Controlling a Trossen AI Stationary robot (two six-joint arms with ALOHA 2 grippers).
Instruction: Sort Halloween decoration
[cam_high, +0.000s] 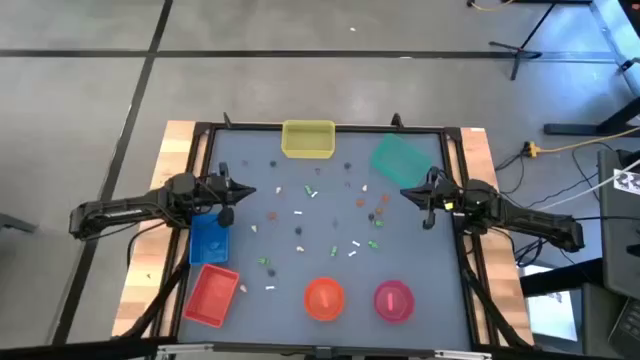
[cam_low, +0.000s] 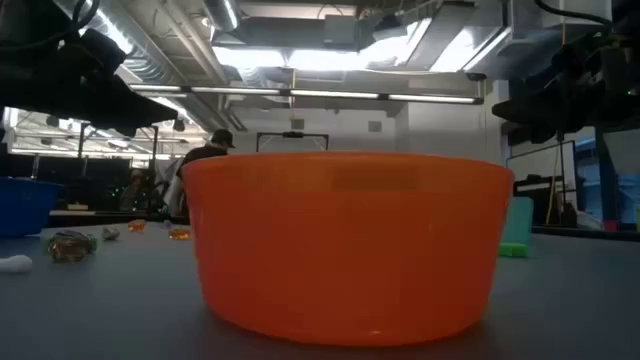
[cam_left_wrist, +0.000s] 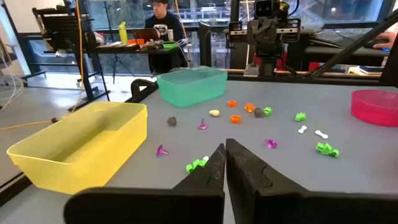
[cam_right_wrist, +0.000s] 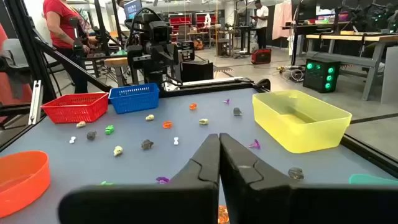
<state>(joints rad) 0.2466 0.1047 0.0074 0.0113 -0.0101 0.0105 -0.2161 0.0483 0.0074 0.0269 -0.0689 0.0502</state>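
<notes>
The Halloween decoration is many tiny trinkets (cam_high: 320, 215) scattered over the middle of the grey table: orange ones (cam_left_wrist: 235, 118), green ones (cam_left_wrist: 196, 165), purple ones (cam_left_wrist: 161, 150), white bones (cam_left_wrist: 321, 133) and dark ones (cam_right_wrist: 147, 144). All of them lie loose on the tabletop. My left gripper (cam_high: 252, 192) hovers at the table's left side, shut and empty, pointing toward the centre; its fingers (cam_left_wrist: 225, 155) show closed in its wrist view. My right gripper (cam_high: 404, 192) hovers opposite at the right side, also shut and empty (cam_right_wrist: 219, 146).
A yellow tray (cam_high: 308, 139) and a green tray (cam_high: 400, 157) stand at the far edge. A blue basket (cam_high: 209, 240) and a red basket (cam_high: 211, 293) are at the near left. An orange bowl (cam_high: 323, 298) and a pink bowl (cam_high: 393, 300) sit at the near edge. People stand beyond the table.
</notes>
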